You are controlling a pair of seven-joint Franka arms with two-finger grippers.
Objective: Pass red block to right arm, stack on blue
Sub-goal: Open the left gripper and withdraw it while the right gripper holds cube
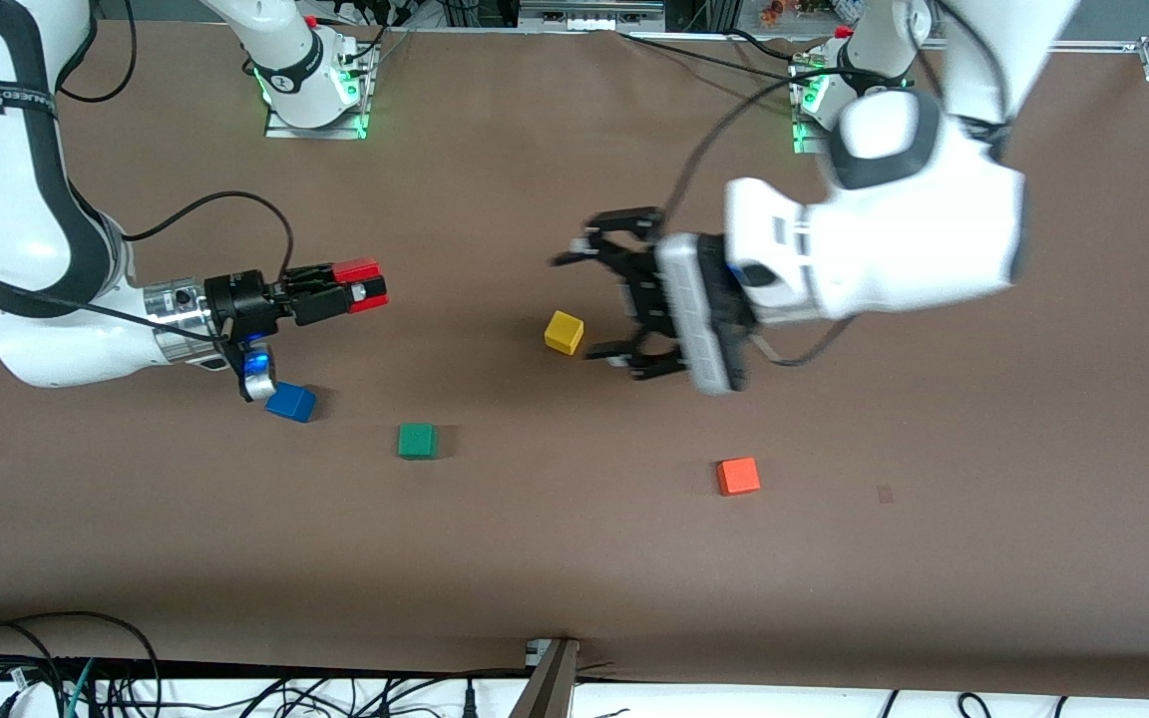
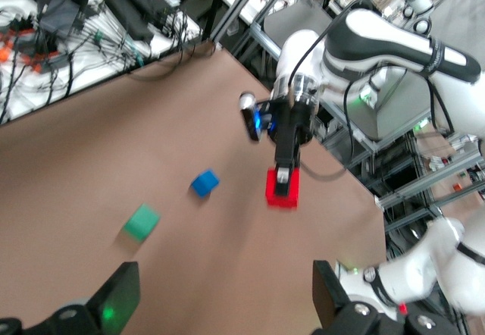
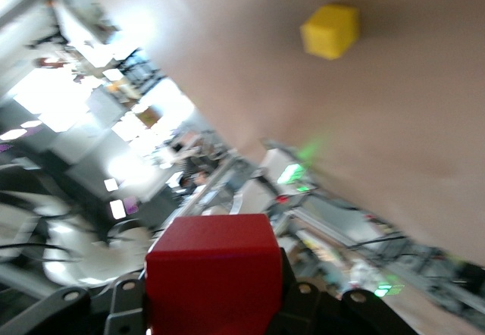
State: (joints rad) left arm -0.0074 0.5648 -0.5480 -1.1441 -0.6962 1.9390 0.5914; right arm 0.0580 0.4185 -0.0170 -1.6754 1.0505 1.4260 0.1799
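right gripper point(image 1: 367, 284): clamped on red block point(image 1: 356, 270), up over table point(image 1: 574, 558) near blue cube point(image 1: 291, 402)
left gripper point(image 1: 602, 304): fingers apart, empty, up beside yellow cube point(image 1: 564, 332)

Five small cubes are in sight, one of each colour. One red block point(image 1: 356, 269) is up in the air, clamped in the fingers of the right gripper point(image 1: 371, 290). The other four sit on the brown tabletop point(image 1: 574, 558): one blue cube point(image 1: 291, 402), one green cube point(image 1: 417, 440), one yellow cube point(image 1: 564, 332) and one orange-red cube point(image 1: 738, 476). There are two robot arms, each with one two-fingered gripper: the right gripper makes one and the left gripper point(image 1: 599, 304), its fingers spread wide with nothing between them, makes the second. There is one tabletop under it all.
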